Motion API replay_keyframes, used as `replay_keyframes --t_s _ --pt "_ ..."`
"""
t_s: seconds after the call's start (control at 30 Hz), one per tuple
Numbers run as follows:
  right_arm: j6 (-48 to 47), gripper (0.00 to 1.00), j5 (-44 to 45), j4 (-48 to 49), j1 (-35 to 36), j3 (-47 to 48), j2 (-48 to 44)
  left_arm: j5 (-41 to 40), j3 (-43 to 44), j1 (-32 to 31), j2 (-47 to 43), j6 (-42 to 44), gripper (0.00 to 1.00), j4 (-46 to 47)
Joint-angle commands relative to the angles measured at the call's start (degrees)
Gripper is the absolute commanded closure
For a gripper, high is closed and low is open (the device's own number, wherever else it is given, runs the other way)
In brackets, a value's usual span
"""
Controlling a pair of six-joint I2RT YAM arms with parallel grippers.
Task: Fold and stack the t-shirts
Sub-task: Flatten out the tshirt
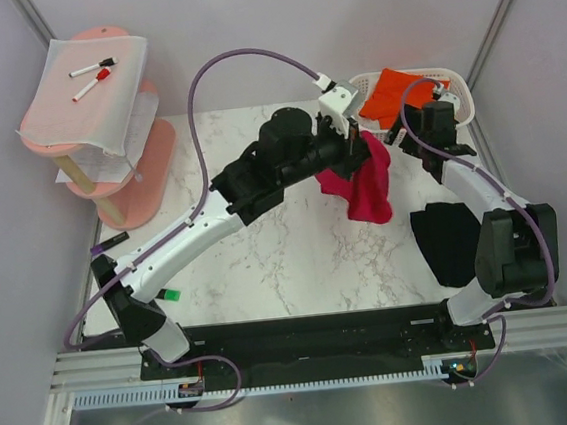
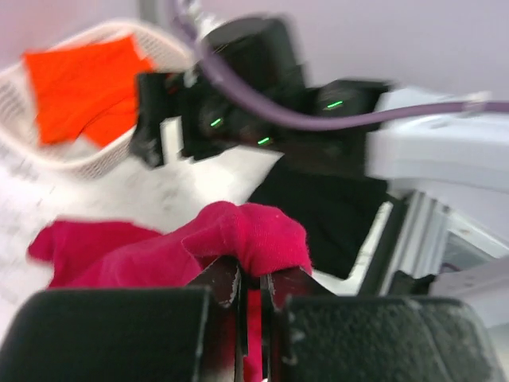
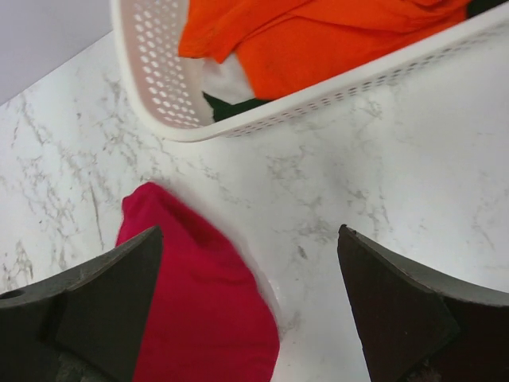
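On the worktop (image 1: 267, 254): the red shirt (image 1: 367, 189) hangs in a bunch from the left fingers, just in front of the basket. Its lower end seems to reach the marble. It is neither spread out nor folded.
Left fingers (image 2: 227, 288): together, clamped on a fold near the top of the red shirt.
Right fingers (image 3: 119, 294): wide apart and holding nothing. They hover over the worktop between the basket and the red shirt.
Black shirt (image 1: 445, 242): lies flat at the right side of the worktop, beside the right arm and partly hidden by it. It looks compact and may be folded, but I cannot tell for sure.
Orange shirt (image 1: 392, 91): loose in the basket (image 1: 461, 105) at the far right corner, not yet taken out.
Done so far: at most the black shirt is folded. No stack is in sight.
Left to do: lay out and fold the red shirt, fetch and fold the orange shirt and the dark green one under it, then pile them all.
Stage: early, likely the pick-up of the red shirt for spreading.
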Motion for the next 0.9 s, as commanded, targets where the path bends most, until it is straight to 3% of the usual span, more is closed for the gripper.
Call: replay_keyframes --t_s 0.0,0.2,0.43,0.57,0.67,0.87 --pt "-0.4 0.03 -1.1 -0.5 -2.5 -2.3 -2.5 -3.8 12.2 -2.7 -1.3 4.2 0.98 -2.4" --pt "-0.9 0.02 -1.6 -0.3 -2.9 -3.4 -3.1 -22.5 8.1 0.3 -8.4 5.2 0.98 -3.7" --pt "-0.3 0.03 -7.1 2.0 -2.9 -4.1 -2.1 -27.7 -10.6 17.1 -16.8 -5.8 0.98 -7.8" --pt "-1.0 0.04 -12.7 1.8 -2.1 -4.4 -1.2 -33.2 -20.0 22.2 -18.1 -10.9 0.98 -10.8" --pt "-2.2 0.05 -14.2 -0.4 2.1 -4.8 -0.7 -33.2 -24.2 24.9 -16.5 -13.4 0.98 -13.0" --pt "-4.5 0.09 -12.4 -7.5 18.3 -6.0 -1.2 -33.4 -23.7 26.4 -10.9 -14.4 0.98 -15.1"
